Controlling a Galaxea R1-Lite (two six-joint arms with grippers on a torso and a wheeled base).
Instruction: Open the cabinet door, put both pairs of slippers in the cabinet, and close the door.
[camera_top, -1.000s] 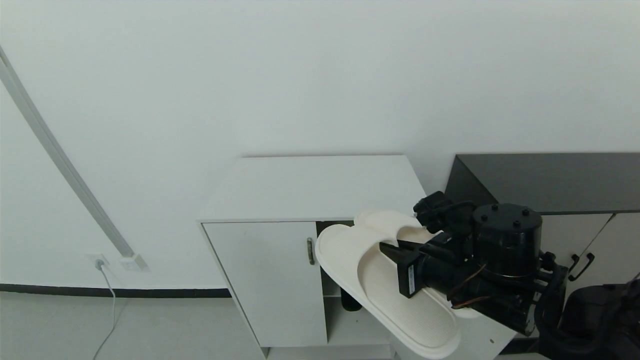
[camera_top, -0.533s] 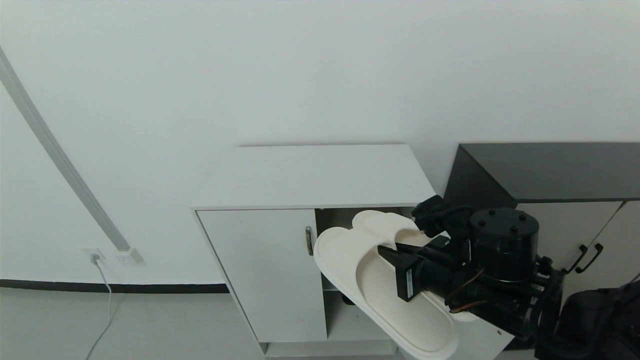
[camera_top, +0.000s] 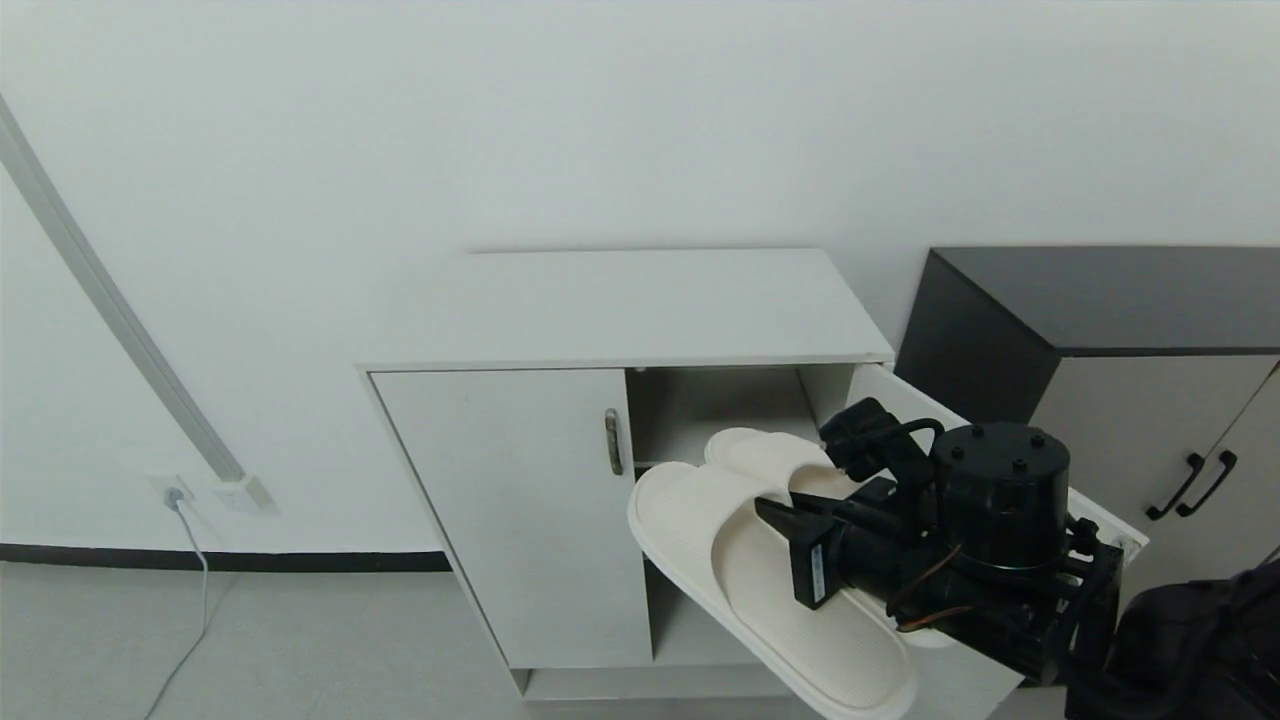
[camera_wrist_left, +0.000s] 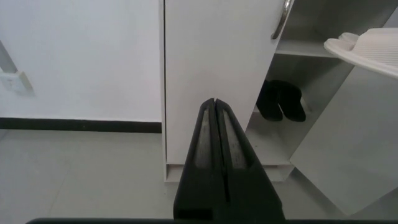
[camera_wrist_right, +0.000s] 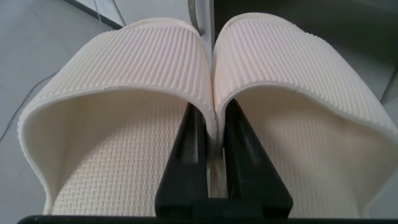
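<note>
Head view: your right gripper (camera_top: 778, 512) clamps cream slippers (camera_top: 700, 530) before cabinet (camera_top: 640, 305) opening; your left gripper (camera_wrist_left: 215, 106), fingers pressed together, empty, faces cabinet's closed door (camera_wrist_left: 211, 50).

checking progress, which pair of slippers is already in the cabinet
The black pair, inside the cabinet under a shelf. The white pair is clamped in the right tool, out in front of the open side.
</note>
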